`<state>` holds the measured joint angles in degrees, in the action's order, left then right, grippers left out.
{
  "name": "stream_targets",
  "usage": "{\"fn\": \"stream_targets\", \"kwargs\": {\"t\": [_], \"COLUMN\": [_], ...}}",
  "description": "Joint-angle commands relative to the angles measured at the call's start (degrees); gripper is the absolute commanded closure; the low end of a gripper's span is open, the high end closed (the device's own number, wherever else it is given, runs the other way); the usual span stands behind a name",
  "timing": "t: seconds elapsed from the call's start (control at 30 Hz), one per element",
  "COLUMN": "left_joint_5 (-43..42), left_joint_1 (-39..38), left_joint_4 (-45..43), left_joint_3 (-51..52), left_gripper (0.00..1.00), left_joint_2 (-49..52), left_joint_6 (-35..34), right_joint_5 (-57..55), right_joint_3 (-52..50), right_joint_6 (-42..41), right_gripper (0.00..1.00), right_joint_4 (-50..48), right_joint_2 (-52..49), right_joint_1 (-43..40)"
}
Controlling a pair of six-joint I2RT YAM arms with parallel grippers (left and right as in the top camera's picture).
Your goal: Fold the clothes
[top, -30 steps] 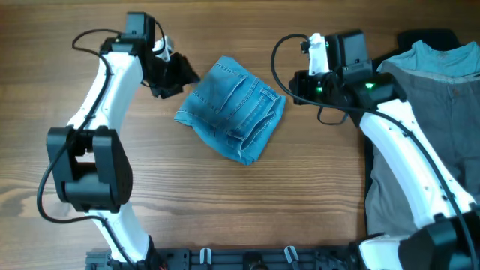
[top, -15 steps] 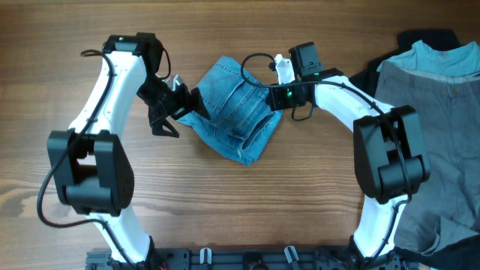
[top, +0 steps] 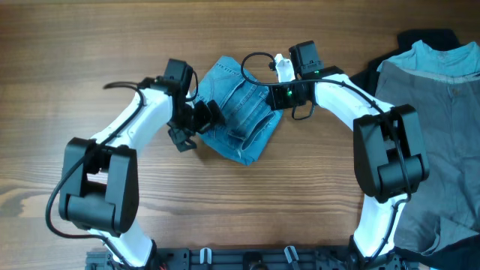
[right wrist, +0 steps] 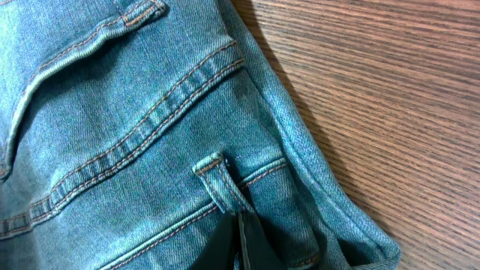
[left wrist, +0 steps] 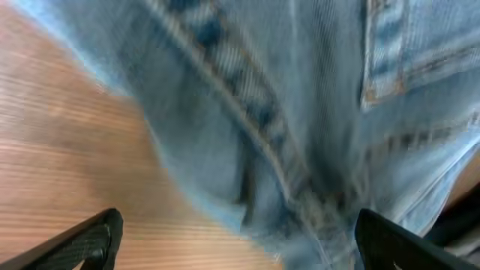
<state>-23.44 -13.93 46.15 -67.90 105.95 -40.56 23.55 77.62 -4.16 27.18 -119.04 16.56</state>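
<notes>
The light blue denim jeans [top: 238,111] lie in a folded bundle on the middle of the wooden table. My left gripper [top: 201,120] is open at the bundle's left edge. In the left wrist view [left wrist: 240,251] its fingers straddle blurred denim [left wrist: 300,112] and bare wood. My right gripper [top: 270,95] is at the bundle's upper right. In the right wrist view [right wrist: 240,236] its fingers are shut together, tips on the denim [right wrist: 112,135] just below a belt loop [right wrist: 217,180]. I cannot tell whether cloth is pinched between them.
Grey trousers [top: 442,105] lie spread at the right side of the table, over a black garment [top: 424,37] at the back right. A black rail [top: 247,259] runs along the table's front edge.
My left gripper has swung right and forward to the jeans' left edge. My right gripper moved left onto the jeans' upper right a second ago and has stayed there since.
</notes>
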Motion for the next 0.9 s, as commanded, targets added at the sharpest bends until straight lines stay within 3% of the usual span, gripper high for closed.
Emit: {"fn": "stream_targets", "kwargs": {"t": [0.0,0.13,0.27,0.3,0.33,0.37,0.4,0.43,0.5,0.73,0.87], "left_joint_5": [-1.6,-1.62,-1.33,-0.76,0.28,2.64,2.97,2.91,2.05,2.38,2.27], "left_joint_1": [-0.31,-1.88,-2.27,-2.25,-2.25,-2.25,-2.25,-2.25,-2.25,3.06,14.21], "left_joint_4": [-7.52,-16.41,-19.87,-20.04,-20.11,-20.28,-20.55,-20.7,-20.2,-5.4,0.92], "left_joint_3": [4.04,8.79,10.97,11.04,11.04,11.04,11.04,11.02,10.99,2.8,-7.54], "left_gripper": [0.0,0.0,0.0,0.05,0.14,0.45,0.68,0.83,0.96,0.96,0.96], "left_joint_2": [-0.02,1.6,4.57,5.29,5.66,5.75,5.75,5.75,5.38,-2.97,-8.79], "left_joint_6": [-4.92,-6.88,-9.64,-9.64,-9.64,-9.53,-8.94,-7.91,-3.63,9.6,16.35], "right_joint_5": [-1.07,-1.07,-1.05,-1.07,-1.05,-1.05,-1.05,-1.07,-1.07,-1.07,-1.07], "right_joint_3": [-1.99,-1.99,-1.99,-1.99,-1.99,-1.99,-1.99,-1.99,-1.99,-0.76,-0.76], "right_joint_6": [1.22,1.16,1.16,1.16,1.14,1.14,1.14,1.18,1.18,5.35,5.49], "right_gripper": [0.96,0.96,0.96,0.96,0.96,0.96,0.96,0.96,0.96,0.96,0.96], "right_joint_4": [2.29,2.69,3.32,3.5,3.63,3.96,4.31,4.9,6.08,14.99,17.16], "right_joint_2": [-4.17,-4.17,-4.17,-4.17,-4.17,-4.17,-4.17,-4.17,-4.15,6.21,20.11], "right_joint_1": [0.63,0.63,0.63,0.63,0.63,0.63,0.63,0.63,0.61,0.61,0.63]}}
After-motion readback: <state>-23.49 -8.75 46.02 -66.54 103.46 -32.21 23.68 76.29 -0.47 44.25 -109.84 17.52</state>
